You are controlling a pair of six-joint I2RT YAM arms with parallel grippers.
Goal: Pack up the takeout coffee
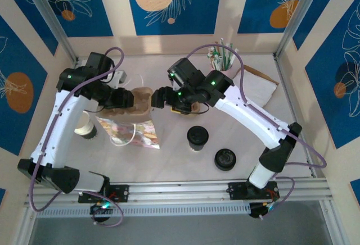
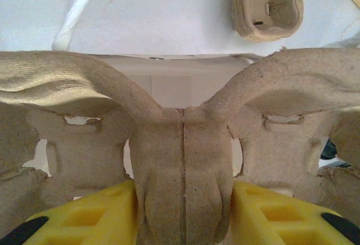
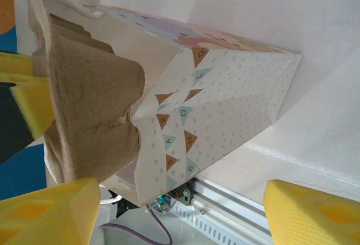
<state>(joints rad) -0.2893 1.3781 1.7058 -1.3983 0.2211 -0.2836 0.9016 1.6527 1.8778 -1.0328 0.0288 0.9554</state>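
Left fingers (image 2: 95, 222) clamp the centre ridge of a brown moulded-pulp cup carrier (image 2: 183, 144) at the mouth of a bunting-printed white paper bag (image 3: 236, 87). Right fingers (image 3: 50, 211) stand spread, gripping nothing. The black-lidded white paper takeout coffee (image 1: 198, 137) stands lower centre on the tabletop (image 1: 169, 166), untouched. It is probably light, crushable and spillable, and best gripped round its wall below the lid.
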